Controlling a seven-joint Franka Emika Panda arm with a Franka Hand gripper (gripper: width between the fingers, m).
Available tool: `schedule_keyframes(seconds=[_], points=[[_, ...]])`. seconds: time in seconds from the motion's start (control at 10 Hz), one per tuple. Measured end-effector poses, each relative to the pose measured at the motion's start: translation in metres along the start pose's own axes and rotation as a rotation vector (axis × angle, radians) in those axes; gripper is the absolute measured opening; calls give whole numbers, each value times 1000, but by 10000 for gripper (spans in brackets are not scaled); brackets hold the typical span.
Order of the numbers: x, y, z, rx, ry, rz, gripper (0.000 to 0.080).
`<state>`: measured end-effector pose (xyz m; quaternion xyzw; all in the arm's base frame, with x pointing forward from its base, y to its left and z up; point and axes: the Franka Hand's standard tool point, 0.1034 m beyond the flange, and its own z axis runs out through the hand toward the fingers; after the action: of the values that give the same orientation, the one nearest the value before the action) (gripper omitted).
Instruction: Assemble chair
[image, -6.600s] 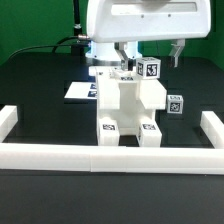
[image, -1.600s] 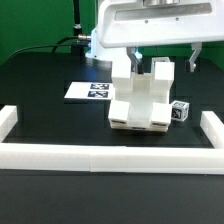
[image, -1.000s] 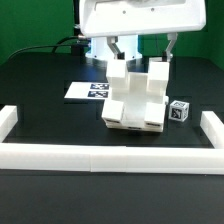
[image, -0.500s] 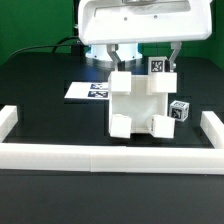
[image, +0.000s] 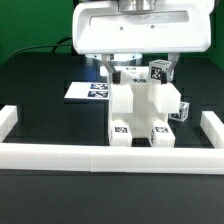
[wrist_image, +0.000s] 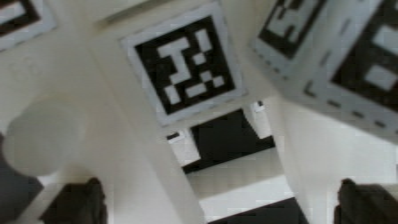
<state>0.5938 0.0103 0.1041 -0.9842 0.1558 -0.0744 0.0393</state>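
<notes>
Chair (image: 140, 108): white and blocky, tipped over at the middle of the counter (image: 40, 100), inside the rail and directly under the arm. Its feet point toward the exterior camera, though the contact line is hard to read.
Leg tags (image: 122, 130): one square black-and-white tag low on each of the two near legs; patterns too small to read.
Top tag (image: 155, 68): on a part at the chair's upper end, close to the finger on the exterior view's right; the part's outline stands out clearly.
Hand (image: 140, 68): spread wide and clasping the chair's upper part. In the wrist view (wrist_image: 222, 200) white plastic with dark counter showing through lies between the fingers.
Fingers (wrist_image: 80, 200): dark, blurred, cut off at the frame edge; only stubs show from outside, under the casing.
Arm casing (image: 135, 25): broad white housing, cropped at the top; the chair's rear top shows below it.
Loose block (image: 185, 108): tagged, just beside the chair on the exterior view's right, partly covered; touching or apart, I cannot tell.
Marker board (image: 88, 90): flat behind the chair, toward the exterior view's left; one end hidden by the chair.
Border rail (image: 110, 157): low, white, untagged, along the near side and both flanks.
Wrist close-up: the chair (wrist_image: 89, 110) fills most of it; one tag (wrist_image: 187, 65) whole, others cropped, all soft.
</notes>
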Motion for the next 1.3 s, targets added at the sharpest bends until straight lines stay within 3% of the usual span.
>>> schedule_keyframes(seconds=[0.2, 0.4, 0.6, 0.7, 1.0, 1.3], points=[[-3, -9, -7, 10, -18, 18, 649], [-8, -20, -23, 21, -28, -53, 649], [-25, -28, -31, 34, -38, -236, 649], [-36, -30, -33, 31, -42, -383, 649], [-36, -25, -33, 23, -31, -546, 649], [-44, -26, -20, -17, -47, -790, 649]])
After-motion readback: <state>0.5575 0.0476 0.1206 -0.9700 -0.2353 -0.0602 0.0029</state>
